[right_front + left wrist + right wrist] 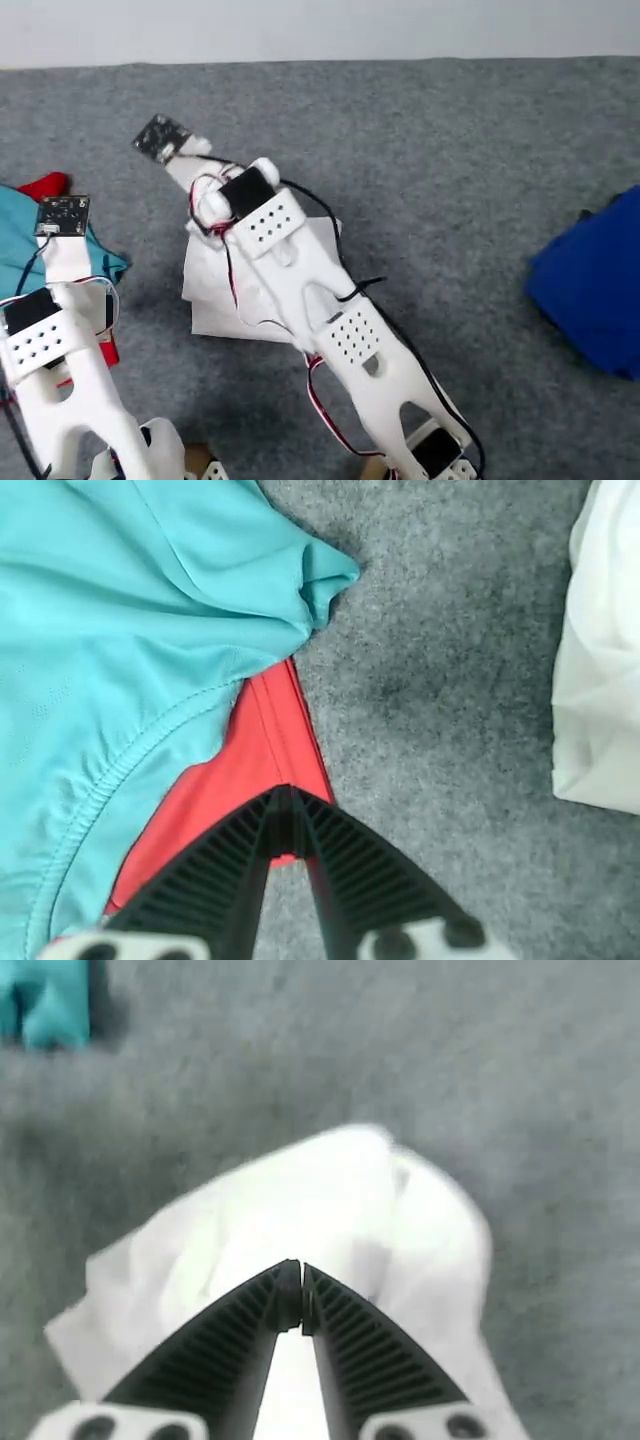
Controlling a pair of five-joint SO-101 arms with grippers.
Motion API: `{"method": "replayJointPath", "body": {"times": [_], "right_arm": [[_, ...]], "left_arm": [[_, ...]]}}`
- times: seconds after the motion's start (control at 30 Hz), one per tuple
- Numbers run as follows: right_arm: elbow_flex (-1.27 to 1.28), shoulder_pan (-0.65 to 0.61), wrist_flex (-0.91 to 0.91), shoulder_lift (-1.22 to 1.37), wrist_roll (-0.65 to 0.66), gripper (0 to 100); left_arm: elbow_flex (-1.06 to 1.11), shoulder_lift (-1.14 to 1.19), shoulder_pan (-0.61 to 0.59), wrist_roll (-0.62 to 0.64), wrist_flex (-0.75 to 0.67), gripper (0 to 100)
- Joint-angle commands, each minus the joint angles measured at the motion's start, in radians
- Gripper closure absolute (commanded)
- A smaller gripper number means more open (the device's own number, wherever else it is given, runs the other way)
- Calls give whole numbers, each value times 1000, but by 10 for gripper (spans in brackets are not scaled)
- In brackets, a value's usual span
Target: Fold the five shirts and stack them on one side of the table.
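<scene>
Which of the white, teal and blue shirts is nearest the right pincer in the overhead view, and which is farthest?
1. The white shirt, mid-table, directly beneath the right pincer.
2. The teal shirt, at the view's left edge.
3. The blue shirt, far off at the view's right edge.

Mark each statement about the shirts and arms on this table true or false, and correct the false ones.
1. A blue shirt lies at the right edge of the high view. True.
2. The teal shirt lies partly over a red shirt. True.
3. The white shirt touches the teal shirt. False: bare grey table separates them.
4. The right arm's jaws are wide open. False: they are shut, above the white shirt.
</scene>
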Motion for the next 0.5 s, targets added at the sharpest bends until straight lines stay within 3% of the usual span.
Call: {"method": "replayJointPath", "body": {"times": [0.0, 0.47], "right_arm": [[-46, -16, 44, 13, 5, 988], [-44, -186, 58, 104, 3, 989]], "left_arm": [[-10, -31, -6, 8, 17, 997], [-15, -32, -26, 5, 38, 997]]}}
